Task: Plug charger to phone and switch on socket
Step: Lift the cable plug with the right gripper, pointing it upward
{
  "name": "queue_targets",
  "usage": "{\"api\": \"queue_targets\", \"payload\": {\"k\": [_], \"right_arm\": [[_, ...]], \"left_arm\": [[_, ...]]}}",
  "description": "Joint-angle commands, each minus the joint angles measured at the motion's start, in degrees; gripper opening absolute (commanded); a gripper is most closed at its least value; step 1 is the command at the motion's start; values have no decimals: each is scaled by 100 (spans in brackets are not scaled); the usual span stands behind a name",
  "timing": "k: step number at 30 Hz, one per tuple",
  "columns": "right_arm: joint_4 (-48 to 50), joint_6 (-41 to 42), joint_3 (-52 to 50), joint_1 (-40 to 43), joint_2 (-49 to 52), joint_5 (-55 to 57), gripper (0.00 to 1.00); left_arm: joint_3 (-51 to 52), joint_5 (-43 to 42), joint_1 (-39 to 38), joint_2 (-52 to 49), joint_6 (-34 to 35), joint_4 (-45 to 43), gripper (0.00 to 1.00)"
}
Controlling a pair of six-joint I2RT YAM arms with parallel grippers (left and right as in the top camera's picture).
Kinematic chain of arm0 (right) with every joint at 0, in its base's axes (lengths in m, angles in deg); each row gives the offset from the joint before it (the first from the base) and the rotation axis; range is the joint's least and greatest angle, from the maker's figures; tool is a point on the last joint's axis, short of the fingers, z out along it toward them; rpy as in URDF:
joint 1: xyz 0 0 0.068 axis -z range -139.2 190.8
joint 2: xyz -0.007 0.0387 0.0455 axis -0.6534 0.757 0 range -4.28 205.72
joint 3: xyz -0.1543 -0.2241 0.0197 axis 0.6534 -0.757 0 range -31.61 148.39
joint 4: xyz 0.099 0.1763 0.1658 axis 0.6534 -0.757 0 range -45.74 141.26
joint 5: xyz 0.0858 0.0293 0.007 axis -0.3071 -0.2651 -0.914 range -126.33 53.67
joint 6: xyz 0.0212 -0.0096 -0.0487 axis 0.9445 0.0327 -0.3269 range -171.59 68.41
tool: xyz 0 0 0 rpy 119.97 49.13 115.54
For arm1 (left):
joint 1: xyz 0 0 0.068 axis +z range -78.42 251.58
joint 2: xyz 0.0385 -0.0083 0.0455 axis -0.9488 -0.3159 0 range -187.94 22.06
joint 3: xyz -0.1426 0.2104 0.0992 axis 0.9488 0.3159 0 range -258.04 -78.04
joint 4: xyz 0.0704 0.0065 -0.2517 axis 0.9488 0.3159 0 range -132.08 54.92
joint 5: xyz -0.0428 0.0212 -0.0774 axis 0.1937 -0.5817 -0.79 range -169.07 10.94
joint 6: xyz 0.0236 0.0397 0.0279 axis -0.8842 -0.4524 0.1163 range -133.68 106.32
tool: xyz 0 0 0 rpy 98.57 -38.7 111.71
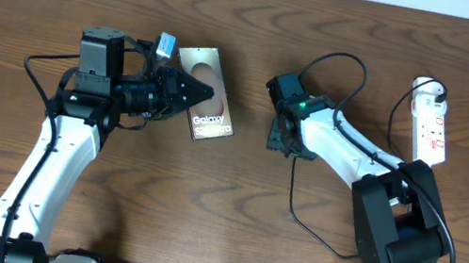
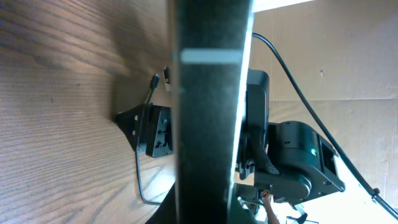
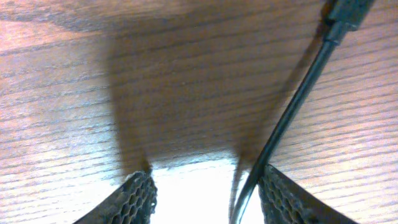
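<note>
The phone (image 1: pixel 209 101), a shiny grey-brown slab with "Galaxy" lettering, is held up above the table's centre-left. My left gripper (image 1: pixel 192 89) is shut on its left edge. In the left wrist view the phone (image 2: pixel 211 93) fills the middle as a dark upright band. My right gripper (image 1: pixel 282 141) points down at the table, to the right of the phone. Its jaws (image 3: pixel 208 199) are open. The thin black charger cable (image 3: pixel 292 106) runs just inside the right finger, with its plug end (image 3: pixel 345 12) at the top right. The white socket strip (image 1: pixel 431 121) lies at the far right.
The charger cable (image 1: pixel 292 203) trails from my right gripper towards the front of the table and curves back under my right arm. A black lead (image 1: pixel 396 116) loops beside the strip. My right gripper (image 2: pixel 152 130) and the plug tip (image 2: pixel 154 81) show in the left wrist view.
</note>
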Motion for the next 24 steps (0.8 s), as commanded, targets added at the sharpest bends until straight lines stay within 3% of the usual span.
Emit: {"api": "queue_targets", "payload": {"k": [1, 7, 13, 19, 24], "right_arm": [[-92, -111, -48, 101, 348, -186, 64], [-146, 516, -46, 435, 348, 68, 71], [229, 520, -48, 741, 348, 68, 75], [476, 525, -55, 876, 350, 96, 69], [498, 662, -87, 879, 350, 94, 55]], "left_arm": [[-55, -101, 26, 66, -142, -26, 7], [-55, -101, 24, 66, -142, -26, 7], [-55, -103, 24, 66, -140, -24, 7], [-55, -103, 24, 66, -140, -24, 7], [-55, -103, 24, 66, -140, -24, 8]]}}
